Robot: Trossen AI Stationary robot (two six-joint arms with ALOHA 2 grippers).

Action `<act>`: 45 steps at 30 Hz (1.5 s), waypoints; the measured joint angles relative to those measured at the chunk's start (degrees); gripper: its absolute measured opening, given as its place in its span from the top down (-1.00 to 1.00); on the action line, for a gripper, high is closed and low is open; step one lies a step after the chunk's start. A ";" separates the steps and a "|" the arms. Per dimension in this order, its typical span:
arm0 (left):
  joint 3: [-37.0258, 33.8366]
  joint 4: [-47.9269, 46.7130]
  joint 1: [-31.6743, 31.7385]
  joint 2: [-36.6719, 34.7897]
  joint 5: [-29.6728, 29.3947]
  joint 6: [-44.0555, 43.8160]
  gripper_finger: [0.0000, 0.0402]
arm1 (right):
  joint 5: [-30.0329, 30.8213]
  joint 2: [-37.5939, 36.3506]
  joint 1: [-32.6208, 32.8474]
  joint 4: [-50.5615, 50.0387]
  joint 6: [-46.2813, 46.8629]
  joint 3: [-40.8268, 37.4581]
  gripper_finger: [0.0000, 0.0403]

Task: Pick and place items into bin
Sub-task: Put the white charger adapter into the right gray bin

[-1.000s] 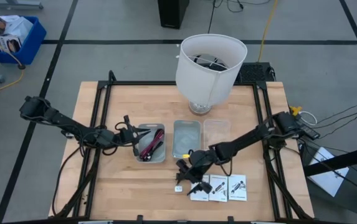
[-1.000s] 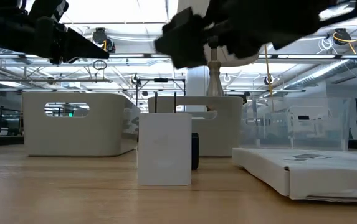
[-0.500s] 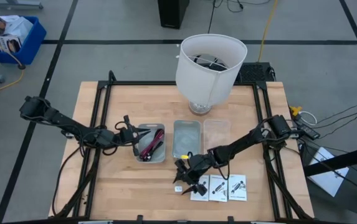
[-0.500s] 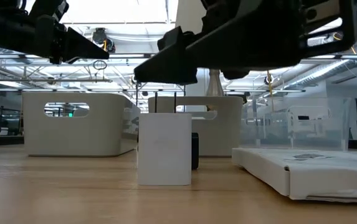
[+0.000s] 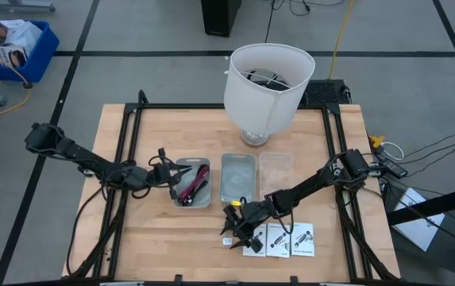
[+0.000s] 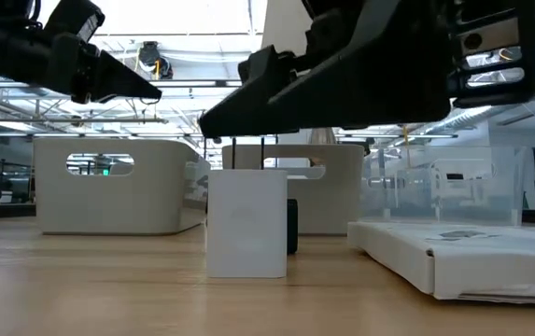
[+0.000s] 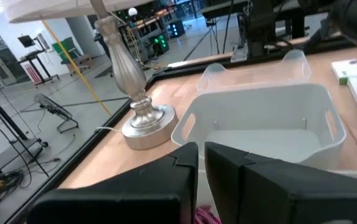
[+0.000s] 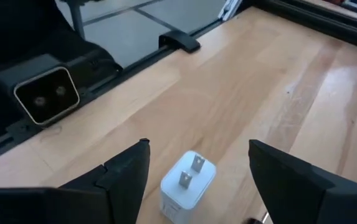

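Note:
My right gripper is open and hovers just above the tiny white block, one finger to each side, touching nothing. The block stands on the table near its front edge, with the tiny black cube right behind it. Three white card packets lie flat to the block's right. Dark-red and black cables lie coiled in the left bin. My left gripper is shut and hangs over that bin's left rim.
A white middle bin and a clear bin sit beside the cable bin. The big white lampshade stands on its base behind them. The nearest card packet lies close to the block. Black frame rails run along both table sides.
My right gripper has moved toward the table's near edge and slightly left, coming down over the white block, its fingers now on either side of it. The block, cube and packets have stayed in place.

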 joint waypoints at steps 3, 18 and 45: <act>0.00 -0.77 0.00 0.02 0.00 0.00 0.81 | 1.57 -0.02 -0.06 -0.86 -0.05 0.00 -0.28; 0.00 -1.17 -0.02 0.02 4.66 0.22 0.81 | 9.11 -8.62 0.72 -3.36 -3.03 0.00 -0.17; 25.05 -27.30 -10.71 15.70 8.07 -12.54 0.95 | 28.59 -52.69 0.10 2.83 -0.05 -39.36 1.00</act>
